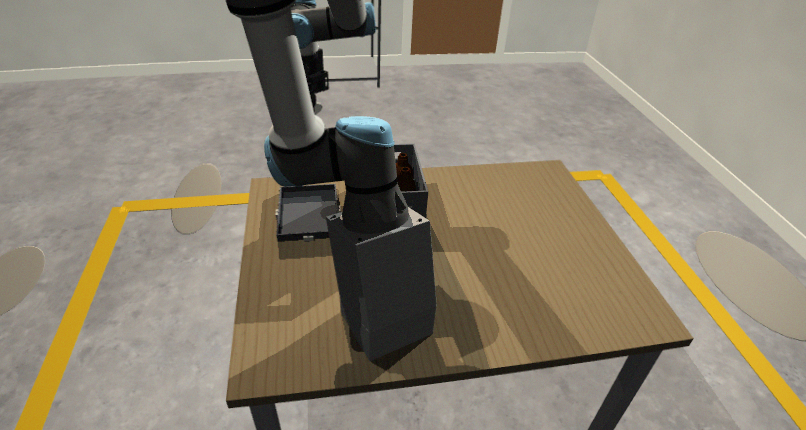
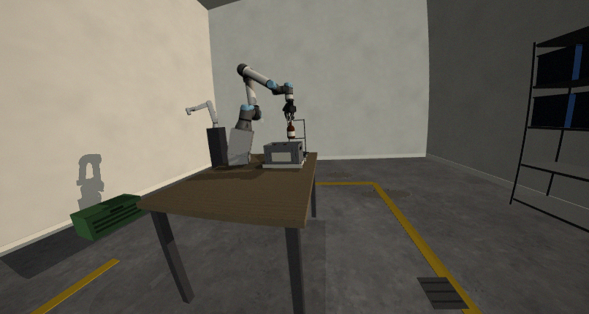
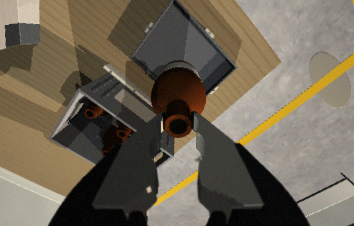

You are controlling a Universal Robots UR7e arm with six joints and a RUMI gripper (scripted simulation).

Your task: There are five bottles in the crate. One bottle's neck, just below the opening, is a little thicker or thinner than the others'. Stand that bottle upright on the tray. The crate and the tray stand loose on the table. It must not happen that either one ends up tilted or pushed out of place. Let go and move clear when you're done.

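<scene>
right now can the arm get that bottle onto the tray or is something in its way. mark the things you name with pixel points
Probably yes: the tool [image 3: 178, 113] holds the brown bottle [image 2: 291, 131] [image 3: 178, 95] hanging above the crate's [image 2: 283, 147] walls, and nothing visible stands in the tray [image 1: 307, 212] [image 3: 182, 40].
</scene>
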